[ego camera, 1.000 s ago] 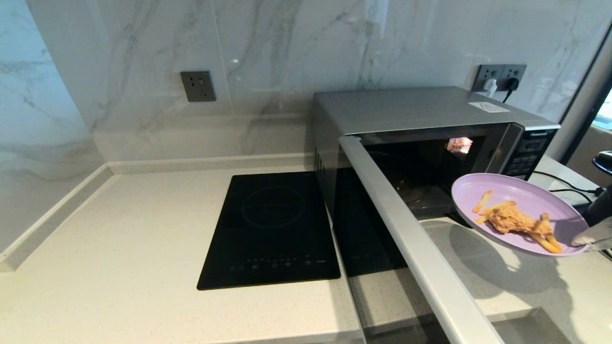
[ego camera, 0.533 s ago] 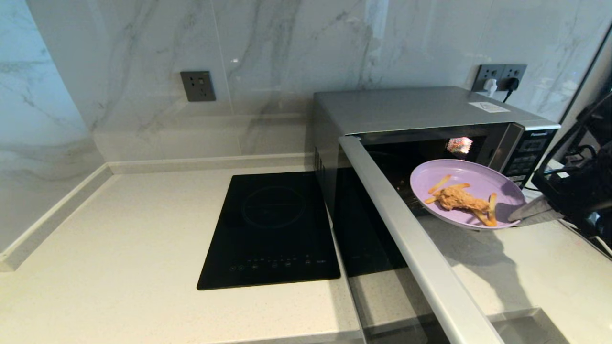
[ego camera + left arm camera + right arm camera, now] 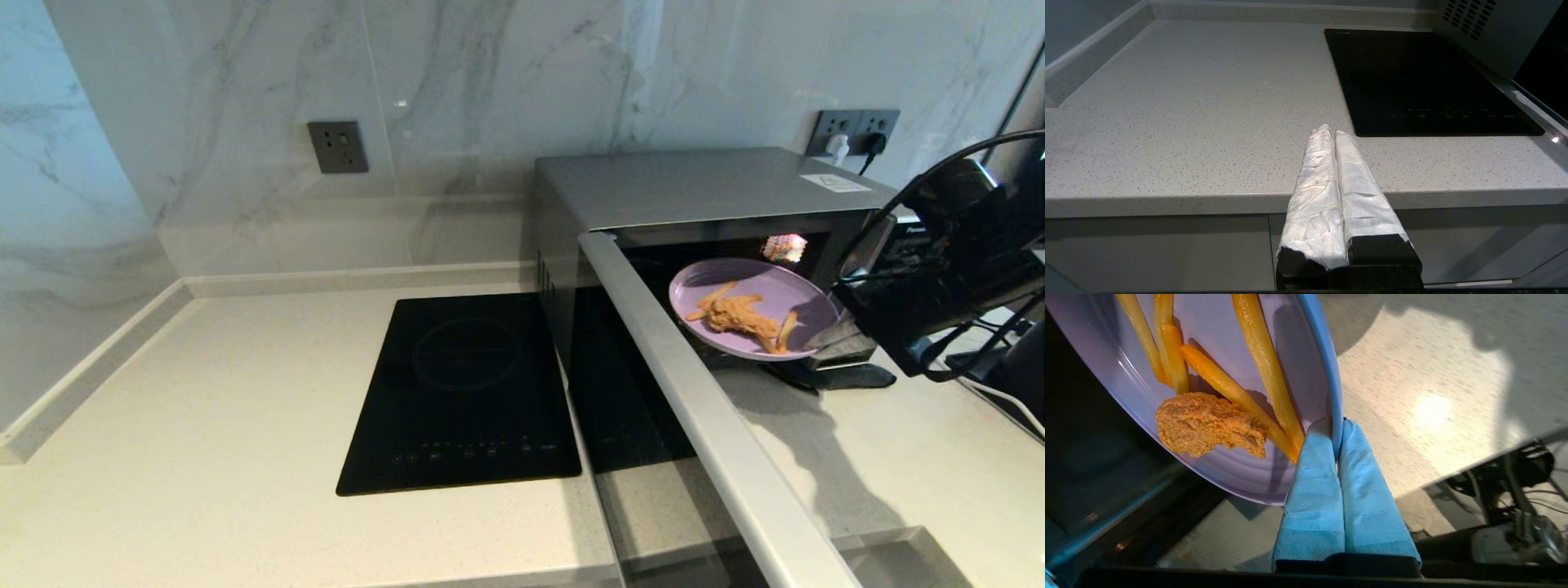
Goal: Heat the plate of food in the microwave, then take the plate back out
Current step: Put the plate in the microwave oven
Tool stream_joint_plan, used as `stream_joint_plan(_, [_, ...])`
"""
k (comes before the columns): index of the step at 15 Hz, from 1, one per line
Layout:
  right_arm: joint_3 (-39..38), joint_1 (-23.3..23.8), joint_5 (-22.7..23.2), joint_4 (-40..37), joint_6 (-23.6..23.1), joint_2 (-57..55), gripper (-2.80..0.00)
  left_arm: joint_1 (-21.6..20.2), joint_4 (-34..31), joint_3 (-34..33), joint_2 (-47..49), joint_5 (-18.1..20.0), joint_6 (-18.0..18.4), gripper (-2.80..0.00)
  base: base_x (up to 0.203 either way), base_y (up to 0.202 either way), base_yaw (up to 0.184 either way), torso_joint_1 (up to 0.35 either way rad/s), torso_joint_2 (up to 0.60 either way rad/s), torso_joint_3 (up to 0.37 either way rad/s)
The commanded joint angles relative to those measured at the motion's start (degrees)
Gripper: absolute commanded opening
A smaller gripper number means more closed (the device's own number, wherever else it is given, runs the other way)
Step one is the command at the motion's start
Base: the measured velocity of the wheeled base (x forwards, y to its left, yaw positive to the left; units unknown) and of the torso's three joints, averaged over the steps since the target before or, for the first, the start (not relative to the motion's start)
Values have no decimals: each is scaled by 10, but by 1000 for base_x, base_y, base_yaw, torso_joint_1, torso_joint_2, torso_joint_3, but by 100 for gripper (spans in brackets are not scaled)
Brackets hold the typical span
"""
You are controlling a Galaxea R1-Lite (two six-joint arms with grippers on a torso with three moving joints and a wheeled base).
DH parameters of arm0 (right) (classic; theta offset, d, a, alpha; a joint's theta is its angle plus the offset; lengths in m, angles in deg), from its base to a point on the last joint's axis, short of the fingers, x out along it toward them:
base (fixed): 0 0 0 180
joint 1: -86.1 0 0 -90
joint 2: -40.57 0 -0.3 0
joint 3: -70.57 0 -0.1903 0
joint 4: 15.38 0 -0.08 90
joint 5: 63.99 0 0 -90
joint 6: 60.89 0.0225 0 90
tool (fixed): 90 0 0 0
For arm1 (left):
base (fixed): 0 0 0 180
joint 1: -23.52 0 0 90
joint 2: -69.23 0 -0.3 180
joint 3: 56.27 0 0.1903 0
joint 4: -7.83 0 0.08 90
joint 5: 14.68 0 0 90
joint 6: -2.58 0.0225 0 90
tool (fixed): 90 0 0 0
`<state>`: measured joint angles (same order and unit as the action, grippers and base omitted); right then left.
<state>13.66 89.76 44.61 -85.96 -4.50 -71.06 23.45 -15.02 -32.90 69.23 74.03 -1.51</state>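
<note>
The lilac plate of food [image 3: 780, 294] carries fries and a fried chicken piece [image 3: 739, 314]. It hangs tilted in the mouth of the silver microwave [image 3: 694, 188], above the cavity floor. My right gripper [image 3: 824, 339] is shut on the plate's near-right rim. In the right wrist view its wrapped fingers [image 3: 1314, 473] pinch the rim of the plate of food [image 3: 1126, 396] from both sides. The microwave door [image 3: 702, 408] stands wide open toward me. My left gripper [image 3: 1329, 132] is shut and empty, parked low in front of the counter edge.
A black induction cooktop [image 3: 465, 392] lies flush in the counter left of the microwave. Cables and wall sockets [image 3: 853, 131] sit behind and right of it. Pale counter [image 3: 204, 425] stretches to the left wall.
My right arm has carried the plate left and away from me, from above the counter right of the door into the microwave's opening. The left arm has not moved.
</note>
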Motion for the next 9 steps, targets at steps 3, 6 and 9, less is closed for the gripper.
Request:
stream_joint_plan(3, [111, -18, 1, -3, 39, -104, -280, 0, 0, 0, 1, 0, 0, -280, 0, 0, 0, 0, 0, 0])
stream_joint_plan(6, [135, -36, 1, 2, 51, -140, -280, 0, 0, 0, 1, 0, 0, -280, 0, 0, 0, 0, 0, 0])
stream_joint_plan(9, [135, -50, 1, 4, 58, -156, -280, 0, 0, 0, 1, 0, 0, -280, 0, 0, 0, 0, 0, 0])
